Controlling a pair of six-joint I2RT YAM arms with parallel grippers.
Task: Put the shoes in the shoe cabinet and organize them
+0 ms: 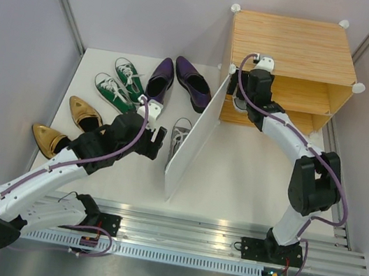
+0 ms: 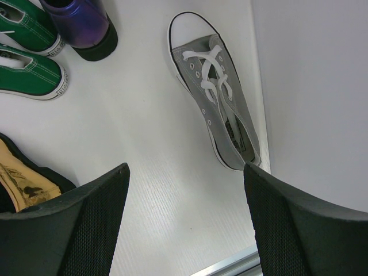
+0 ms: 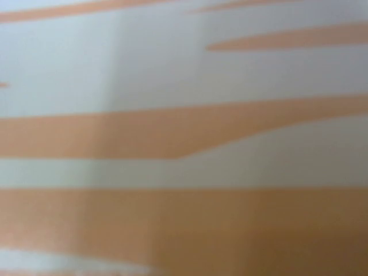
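While both arms reach out from their bases at the near edge of the white worktop [image 1: 247, 184], the left tool [image 2: 185, 178] hangs well above the surface with its black fingers [image 2: 86, 224] spread wide and nothing between them. Just ahead of it a single grey sneaker [image 2: 215, 103] with white laces lies flat on its sole, alone, its toe pointing away and its side running along the foot of the white door panel [image 1: 195, 140]. That door stands swung out toward the arms.

To the left of the tool, the gold pointed shoes [image 1: 66, 125] lie side by side near the worktop's left edge. Behind them sits the pair of green sneakers [image 1: 121, 85], and beyond those the glossy purple dress shoes [image 1: 180, 80] rest close to the back wall, their toes angled together. All three pairs are outside the cabinet.

On the right, the right arm [image 1: 291, 138] stretches up to the front of the shoe cabinet [image 1: 291, 50], a bamboo-grain box at the far right corner. The right tool [image 1: 247, 92] is at the open shelves, its fingers hidden from above; its own camera gives only a blur of wood grain, so whether it is open cannot be told.
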